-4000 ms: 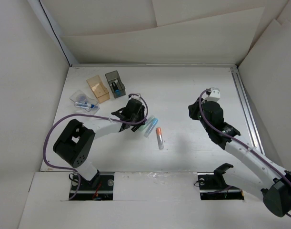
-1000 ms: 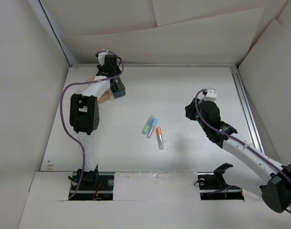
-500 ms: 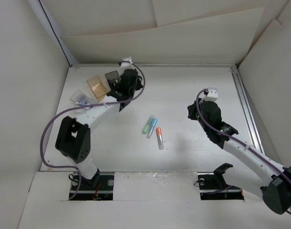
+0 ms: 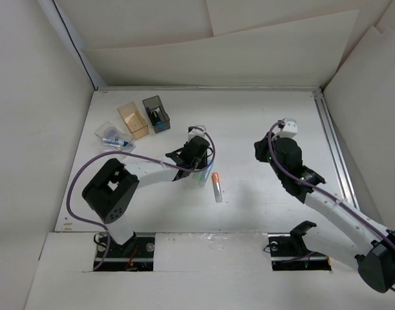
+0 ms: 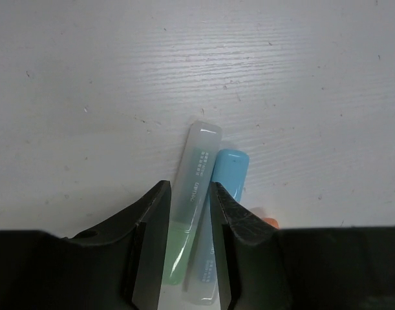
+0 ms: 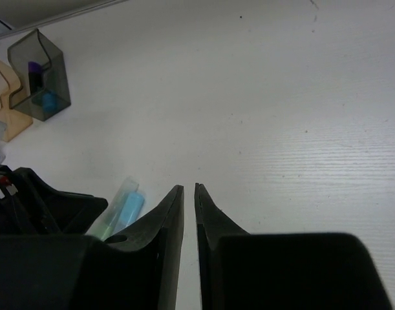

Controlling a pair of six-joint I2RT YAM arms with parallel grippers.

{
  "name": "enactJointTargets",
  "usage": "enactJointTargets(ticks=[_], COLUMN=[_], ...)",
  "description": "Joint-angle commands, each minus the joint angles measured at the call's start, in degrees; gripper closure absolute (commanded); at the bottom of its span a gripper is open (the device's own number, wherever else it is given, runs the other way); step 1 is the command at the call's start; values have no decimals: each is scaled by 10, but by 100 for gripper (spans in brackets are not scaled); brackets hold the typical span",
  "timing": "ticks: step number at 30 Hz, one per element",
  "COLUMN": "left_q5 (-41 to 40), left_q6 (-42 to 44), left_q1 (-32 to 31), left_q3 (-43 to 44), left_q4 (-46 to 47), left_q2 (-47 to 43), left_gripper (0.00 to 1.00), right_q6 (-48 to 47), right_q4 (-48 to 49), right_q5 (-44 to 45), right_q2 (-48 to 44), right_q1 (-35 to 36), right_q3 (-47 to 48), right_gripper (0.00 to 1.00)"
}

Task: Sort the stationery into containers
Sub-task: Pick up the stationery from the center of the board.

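- Top external: the left gripper (image 4: 198,169) has swung back from the grey box (image 4: 156,113) to the pens mid-table, so that drop looks done and another pick begins. The orange-capped tube (image 4: 216,186) lies just beside.
- Left wrist: its jaws straddle the green pen (image 5: 192,206), not yet visibly clamped; the light-blue pen (image 5: 223,194) touches it.
- Right wrist: the right gripper (image 6: 189,219) is nearly closed, empty, hovering apart.

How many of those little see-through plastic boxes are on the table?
3, at the far left: a dark smoky grey box, an amber-orange box beside it, and a clear shallow box nearest. None seems hidden.
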Motion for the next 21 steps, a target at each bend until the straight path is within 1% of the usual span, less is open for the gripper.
enactJointTargets(ticks=[1,3,5,6,7,11,13,15,21], left_q5=[-4,2,2,2,2,7,7,7,7], left_q6=[-7,-2,-2,-2,4,12,22,22,27], left_q1=[1,1,1,1,1,1,1,1,1], left_q3=[5,-1,-8,-8,-8,-3,3,17,23], left_q4=[10,10,10,10,10,10,10,5,5], left_q2=[-27,-21,-15,-9,-1,15,35,46,64], left_gripper=[72,70,67,62,61,58,58,60,63], right_q6=[-4,-4,-4,-4,-4,-4,-4,-4,-4], right_q4=[24,24,24,24,24,24,24,24,24], right_q5=[3,-3,-3,-3,-3,-3,-3,-3,-3], right_q2=[-4,-4,-4,-4,1,6,6,6,6], right_q1=[5,5,5,5,5,5,5,5,5], right_q3=[11,16,16,16,16,16,16,16,16], right_gripper=[81,78,72,70,69,67,67,67,67])
